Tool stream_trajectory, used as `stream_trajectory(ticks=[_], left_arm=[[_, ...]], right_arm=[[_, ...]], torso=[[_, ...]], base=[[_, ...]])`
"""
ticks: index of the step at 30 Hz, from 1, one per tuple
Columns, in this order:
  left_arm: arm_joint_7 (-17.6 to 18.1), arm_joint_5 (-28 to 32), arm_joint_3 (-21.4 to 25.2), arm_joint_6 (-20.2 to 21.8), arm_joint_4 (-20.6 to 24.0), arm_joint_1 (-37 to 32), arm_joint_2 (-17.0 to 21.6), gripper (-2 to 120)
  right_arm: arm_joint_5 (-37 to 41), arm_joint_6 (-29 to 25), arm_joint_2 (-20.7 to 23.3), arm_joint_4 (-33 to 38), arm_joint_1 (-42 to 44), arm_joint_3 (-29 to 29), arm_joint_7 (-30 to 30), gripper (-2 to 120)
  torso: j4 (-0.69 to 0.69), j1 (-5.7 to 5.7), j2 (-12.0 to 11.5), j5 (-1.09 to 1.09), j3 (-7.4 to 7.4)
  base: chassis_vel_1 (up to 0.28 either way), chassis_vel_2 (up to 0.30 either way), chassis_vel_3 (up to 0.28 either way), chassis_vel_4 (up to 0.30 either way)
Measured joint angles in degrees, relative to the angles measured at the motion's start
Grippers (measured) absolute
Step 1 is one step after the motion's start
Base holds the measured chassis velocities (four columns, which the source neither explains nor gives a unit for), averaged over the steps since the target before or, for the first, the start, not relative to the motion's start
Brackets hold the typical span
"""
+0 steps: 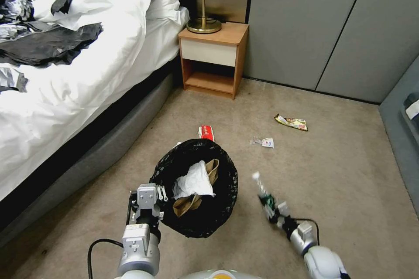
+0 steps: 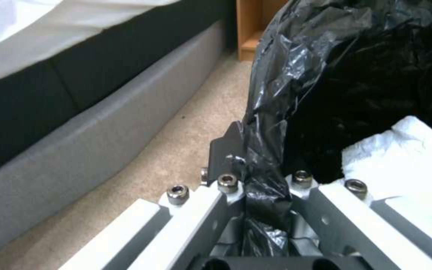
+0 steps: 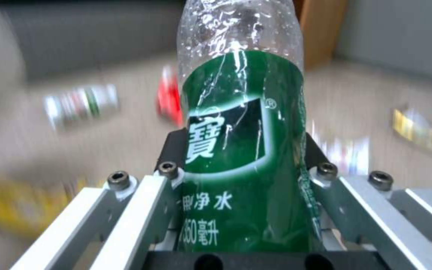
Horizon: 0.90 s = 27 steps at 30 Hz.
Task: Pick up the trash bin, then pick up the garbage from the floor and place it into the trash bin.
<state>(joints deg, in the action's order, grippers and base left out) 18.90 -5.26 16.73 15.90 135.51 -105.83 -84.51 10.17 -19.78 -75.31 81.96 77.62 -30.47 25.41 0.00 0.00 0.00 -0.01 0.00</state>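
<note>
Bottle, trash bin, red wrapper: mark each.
bottle (image 3: 243,150), right wrist view, on its green label.
trash bin (image 1: 168,168), head view, on the bag-covered rim.
red wrapper (image 1: 206,132), head view, at its middle.

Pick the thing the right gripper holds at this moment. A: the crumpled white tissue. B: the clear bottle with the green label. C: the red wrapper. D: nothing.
B: the right gripper is clamped on the clear green-labelled bottle, raised off the carpet just right of the trash bin, whose bag-covered rim the left gripper grips.
</note>
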Motion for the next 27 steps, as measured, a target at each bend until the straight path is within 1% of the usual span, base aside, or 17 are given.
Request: stream_trajectory(ticks=[3, 4, 7, 8, 11, 12, 13, 14, 15, 17, 19, 23, 24, 25, 26, 27], left_arm=[[-0.5, 1.2, -0.1, 1.1, 0.0, 0.6, 0.1, 1], [-0.5, 1.2, -0.1, 1.1, 0.0, 0.6, 0.1, 1], [-0.5, 2.1, 0.1, 2.0, 0.0, 1.0, 0.4, 1], [-0.5, 2.1, 0.1, 2.0, 0.0, 1.0, 0.4, 1], [-0.6, 2.3, -0.3, 2.2, -0.1, 1.1, 0.4, 1], [-0.6, 2.3, -0.3, 2.2, -0.1, 1.1, 0.4, 1], [-0.6, 2.3, -0.4, 2.2, -0.2, 1.1, 0.4, 1], [-0.6, 2.3, -0.5, 2.2, -0.2, 1.1, 0.4, 1], [-0.6, 2.3, -0.5, 2.3, -0.3, 1.2, 0.4, 1], [-0.6, 2.4, -0.6, 2.3, -0.3, 1.3, 0.4, 1], [-0.5, 2.5, -0.6, 2.2, -0.3, 1.3, 0.4, 1], [-0.5, 2.6, -0.7, 2.2, -0.3, 1.3, 0.4, 1], [-0.5, 2.6, -0.7, 2.2, -0.3, 1.3, 0.4, 1], [-0.5, 2.7, -0.7, 2.2, 0.0, 1.3, 0.4, 1], [-0.5, 2.7, -0.7, 2.2, 0.0, 1.3, 0.4, 1], [-0.5, 2.7, -0.7, 2.2, 0.1, 1.2, 0.4, 1]], right_arm=[[4.3, 1.7, 0.7, 17.2, 2.7, -1.0, 1.4, 26], [4.3, 1.7, 0.7, 17.2, 2.7, -1.0, 1.4, 26], [6.3, 3.5, 1.4, 31.3, 4.4, 0.4, 1.2, 26], [6.3, 3.5, 1.4, 31.3, 4.4, 0.4, 1.2, 26], [7.0, 4.5, 2.1, 42.5, 6.2, 4.1, 1.0, 26], [7.0, 4.5, 2.1, 42.5, 6.2, 4.1, 1.0, 26], [6.9, 4.9, 2.2, 43.9, 6.8, 5.0, 1.7, 26], [6.0, 5.3, 2.6, 45.6, 7.9, 6.8, 3.3, 26], [4.3, 5.3, 3.0, 46.0, 8.7, 8.8, 4.3, 26], [3.3, 5.2, 3.2, 45.9, 9.2, 9.9, 4.6, 26], [-0.1, 4.7, 3.6, 44.1, 10.5, 14.0, 4.9, 26], [-2.1, 4.4, 3.7, 41.7, 10.8, 16.1, 5.3, 26], [-2.8, 4.4, 3.7, 40.3, 10.8, 17.0, 5.4, 26], [-3.7, 4.5, 3.7, 36.9, 9.9, 18.7, 5.3, 26], [-3.7, 4.5, 3.7, 36.9, 9.9, 18.7, 5.3, 26], [-3.8, 4.7, 3.7, 35.4, 9.2, 19.1, 5.1, 26]], torso=[[0.00, 0.00, 0.0, 0.00, 0.00], [0.00, 0.00, 0.0, 0.00, 0.00], [0.00, 0.00, 0.0, 0.02, 0.00], [0.00, 0.00, 0.0, 0.02, 0.00], [0.01, 0.00, 0.0, 0.00, -0.01], [0.01, 0.00, 0.0, 0.00, -0.01], [0.00, 0.00, 0.0, -0.01, -0.01], [0.00, 0.00, 0.0, 0.00, -0.01], [-0.01, 0.00, 0.0, 0.01, -0.01], [0.00, 0.00, 0.0, 0.01, -0.01], [0.00, 0.00, 0.0, 0.01, 0.00], [0.00, 0.00, 0.0, 0.01, -0.01], [0.00, 0.00, 0.0, 0.01, -0.01], [0.00, 0.00, 0.0, 0.02, 0.00], [0.00, 0.00, 0.0, 0.02, 0.00], [0.00, 0.00, 0.0, 0.01, -0.01]], base=[[0.000, 0.000, 0.000, 0.000], [0.000, 0.000, 0.000, 0.000], [0.000, 0.000, 0.000, 0.000], [0.000, 0.000, 0.000, 0.000], [0.000, 0.000, 0.000, 0.000], [0.000, 0.000, 0.000, 0.000], [0.000, 0.000, 0.000, 0.000], [0.000, 0.000, 0.000, 0.000], [0.000, 0.000, 0.000, 0.000], [0.000, 0.000, 0.000, 0.000], [0.000, 0.000, 0.000, 0.000], [0.000, 0.000, 0.000, 0.000], [0.000, 0.000, 0.000, 0.000], [0.000, 0.000, 0.000, 0.000], [0.000, 0.000, 0.000, 0.000], [0.000, 0.000, 0.000, 0.000]])
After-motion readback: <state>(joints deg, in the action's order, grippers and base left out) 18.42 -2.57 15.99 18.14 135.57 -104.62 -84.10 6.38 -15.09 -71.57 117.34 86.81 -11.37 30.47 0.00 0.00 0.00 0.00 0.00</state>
